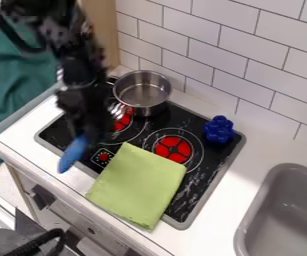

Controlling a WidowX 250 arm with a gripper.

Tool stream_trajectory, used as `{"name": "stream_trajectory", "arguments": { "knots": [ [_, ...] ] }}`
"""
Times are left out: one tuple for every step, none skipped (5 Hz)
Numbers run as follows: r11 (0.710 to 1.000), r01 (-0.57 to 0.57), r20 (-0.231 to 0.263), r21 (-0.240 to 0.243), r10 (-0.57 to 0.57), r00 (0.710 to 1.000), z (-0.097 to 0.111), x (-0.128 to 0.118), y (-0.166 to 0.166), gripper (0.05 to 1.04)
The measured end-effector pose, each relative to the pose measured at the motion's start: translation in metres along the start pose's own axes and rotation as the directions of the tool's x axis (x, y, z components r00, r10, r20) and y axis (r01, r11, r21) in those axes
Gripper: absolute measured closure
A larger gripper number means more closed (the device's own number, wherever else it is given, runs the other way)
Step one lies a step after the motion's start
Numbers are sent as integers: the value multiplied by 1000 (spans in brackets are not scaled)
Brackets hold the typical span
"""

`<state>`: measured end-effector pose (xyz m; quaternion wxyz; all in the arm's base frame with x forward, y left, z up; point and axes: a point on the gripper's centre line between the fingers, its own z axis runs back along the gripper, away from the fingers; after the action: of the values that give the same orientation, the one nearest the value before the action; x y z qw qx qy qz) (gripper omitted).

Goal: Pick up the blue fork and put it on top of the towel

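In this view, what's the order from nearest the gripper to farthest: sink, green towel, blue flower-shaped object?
1. Green towel: lower middle, partly over the stove.
2. Blue flower-shaped object: right of middle, near the wall tiles.
3. Gray sink: lower right.

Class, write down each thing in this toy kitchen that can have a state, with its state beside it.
Blue fork: tilted, apparently held by the gripper, not on the towel.
Gripper: pointing down, apparently closed on the fork.
Green towel: spread flat, partly over the stovetop.
Metal pot: upright, lid off.
Stovetop: partly covered by the towel.
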<state>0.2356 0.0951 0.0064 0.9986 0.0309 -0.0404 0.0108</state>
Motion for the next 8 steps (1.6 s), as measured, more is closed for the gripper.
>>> {"name": "stream_trajectory", "arguments": {
  "knots": [
    [1000, -20, -21, 9, 20, 1000, 15, -1, -28, 773],
    [997, -66, -60, -25, 65, 996, 12, -12, -59, 773],
    [995, -96, -71, -41, 93, 993, 5, -19, -80, 773],
    [994, -104, -97, -39, 100, 990, -5, -21, -86, 773],
    [995, -94, -109, -44, 89, 990, -12, -15, -87, 774],
    [995, -85, -114, -60, 77, 990, -20, -12, -90, 711],
    [995, -71, -101, -68, 64, 993, -20, -10, -90, 408],
    [996, -73, -96, -57, 68, 993, -15, -9, -88, 120]
  ]
}}
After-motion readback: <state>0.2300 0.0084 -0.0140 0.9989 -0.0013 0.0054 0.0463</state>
